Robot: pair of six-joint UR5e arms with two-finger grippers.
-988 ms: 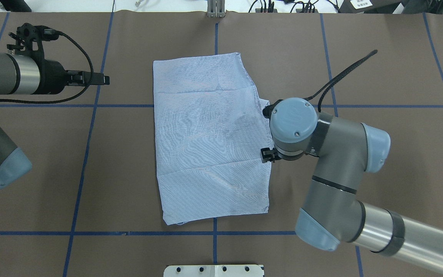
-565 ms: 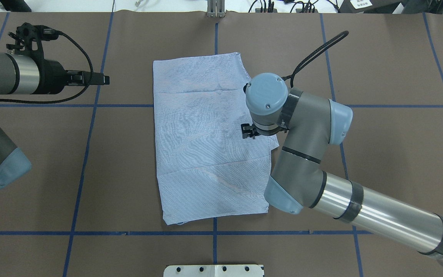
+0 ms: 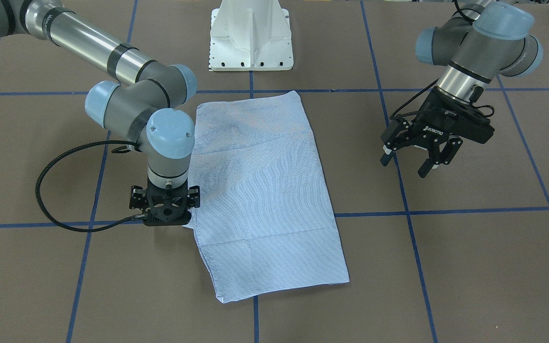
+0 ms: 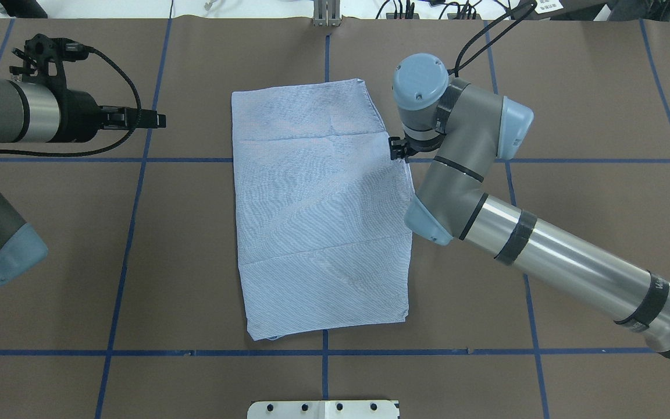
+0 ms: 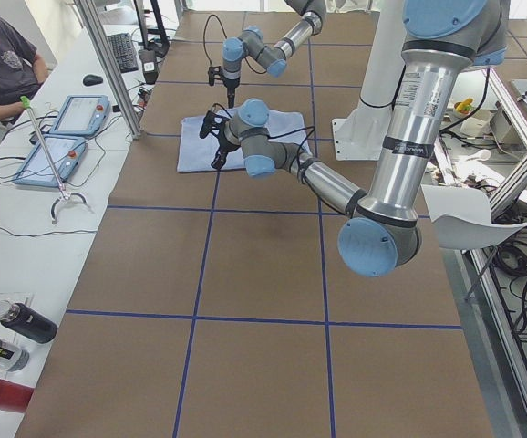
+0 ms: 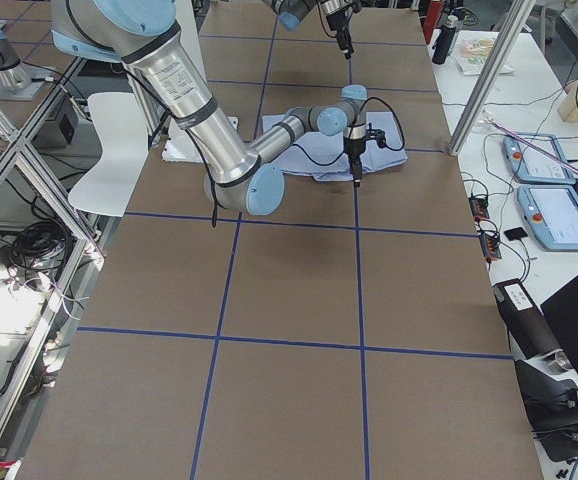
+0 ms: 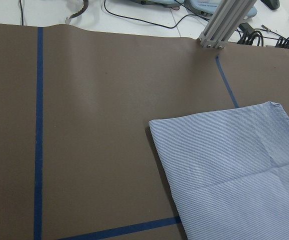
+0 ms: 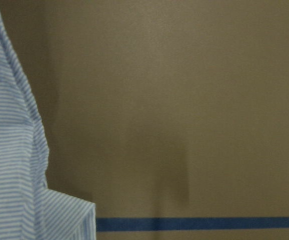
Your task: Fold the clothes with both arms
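Light blue striped shirt (image 4: 317,215) folded to flat rectangle; further halving prob. left. L wide black gripper (image 3: 417,159) released, empty. R slim black gripper (image 3: 166,216) at shirt edge, can't tell state.

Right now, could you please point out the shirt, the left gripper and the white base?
shirt (image 4: 317,221), overhead view, middle of the folded cloth
left gripper (image 3: 404,167), front-facing view, between its open fingertips
white base (image 3: 250,38), front-facing view, its front wall

The shirt (image 4: 317,221) is recorded as thin woven cloth, matt and lightly creased. The table (image 4: 591,116) is covered in a smooth, matt brown sheet, marked with blue tape (image 4: 129,233). Tubes of the right arm (image 4: 573,265) and left arm (image 4: 41,119) are finished in shiny bare metal; the joint caps (image 4: 421,78) are noted as smooth plastic
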